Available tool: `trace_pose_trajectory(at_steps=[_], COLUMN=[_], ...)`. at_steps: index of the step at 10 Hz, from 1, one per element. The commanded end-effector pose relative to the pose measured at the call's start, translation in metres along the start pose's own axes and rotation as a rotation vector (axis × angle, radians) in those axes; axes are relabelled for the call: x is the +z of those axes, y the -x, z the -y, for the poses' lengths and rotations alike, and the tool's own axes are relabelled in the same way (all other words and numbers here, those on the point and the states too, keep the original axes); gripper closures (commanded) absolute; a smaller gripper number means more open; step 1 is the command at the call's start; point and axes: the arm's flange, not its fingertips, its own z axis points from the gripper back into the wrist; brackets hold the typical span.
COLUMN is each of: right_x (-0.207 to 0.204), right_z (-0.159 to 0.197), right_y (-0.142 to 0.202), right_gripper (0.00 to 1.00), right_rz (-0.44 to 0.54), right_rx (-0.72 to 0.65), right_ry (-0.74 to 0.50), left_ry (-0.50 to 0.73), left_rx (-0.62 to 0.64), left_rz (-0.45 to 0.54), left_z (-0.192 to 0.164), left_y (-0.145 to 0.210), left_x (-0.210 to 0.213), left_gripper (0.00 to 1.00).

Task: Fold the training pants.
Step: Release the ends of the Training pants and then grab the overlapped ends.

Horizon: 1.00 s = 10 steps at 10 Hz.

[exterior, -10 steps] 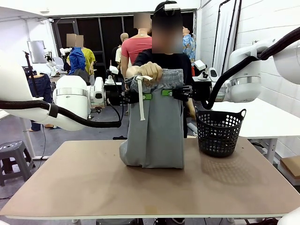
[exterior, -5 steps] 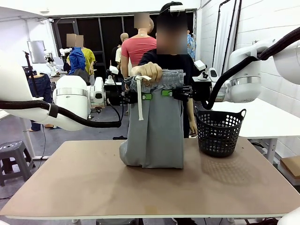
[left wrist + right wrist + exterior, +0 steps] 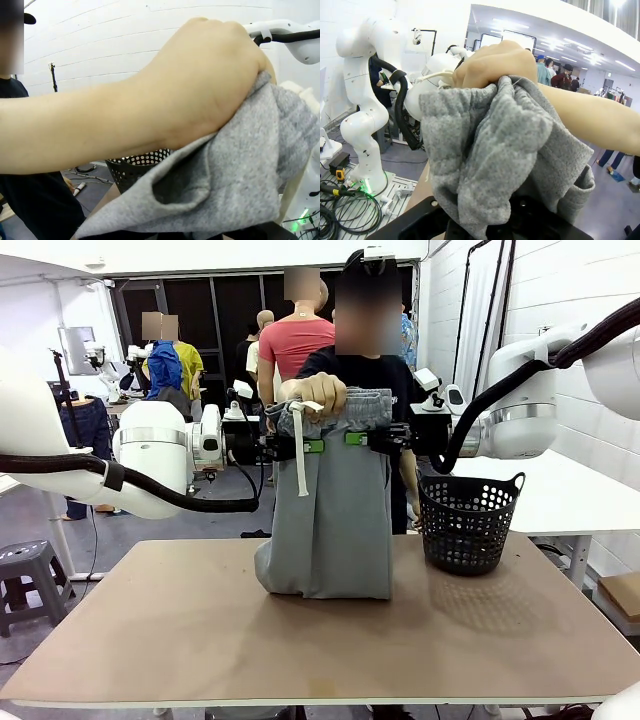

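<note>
The training pants (image 3: 335, 510) hang upright just left of the basket (image 3: 470, 522), their lower end resting on the table (image 3: 190, 640). Both arms reach in level; the left gripper (image 3: 312, 446) and right gripper (image 3: 357, 438) are each clamped on the fabric, and a person's hand (image 3: 320, 393) grips the top edge.

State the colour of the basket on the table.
Black: the basket has a perforated wall, and the front view shows it best.
</note>
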Motion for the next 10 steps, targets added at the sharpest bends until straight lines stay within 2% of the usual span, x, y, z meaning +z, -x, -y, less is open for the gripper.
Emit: trace_pose_trajectory(at_steps=[1, 4, 5, 9, 10], right_x=[0.0000, 0.0000, 0.0013, 0.0019, 0.0017], right_z=[-0.0037, 0.0000, -0.0001, 0.0005, 0.0010], right_y=[-0.0011, 0.0000, 0.0007, -0.0019, -0.0013], right_gripper=[1.00, 1.00, 0.94, 0.15, 0.00], right_rz=[0.014, 0.000, -0.001, -0.008, -0.008], right_rx=[0.007, 0.000, -0.016, -0.042, -0.044], right_ry=[-0.001, 0.000, -0.003, -0.008, -0.006], left_ry=[0.004, 0.000, 0.007, -0.005, -0.008], left_rx=[-0.001, 0.000, 0.006, 0.008, 0.006], left_rz=[0.010, 0.000, 0.012, 0.032, 0.034], left_z=[-0.0005, 0.0000, -0.0003, -0.0001, 0.0005], left_y=[-0.0031, 0.0000, 0.0004, -0.0016, -0.0025], left_x=[0.0009, 0.0000, 0.0002, 0.0007, 0.0016], left_gripper=[1.00, 1.00, 0.93, 0.13, 0.00])
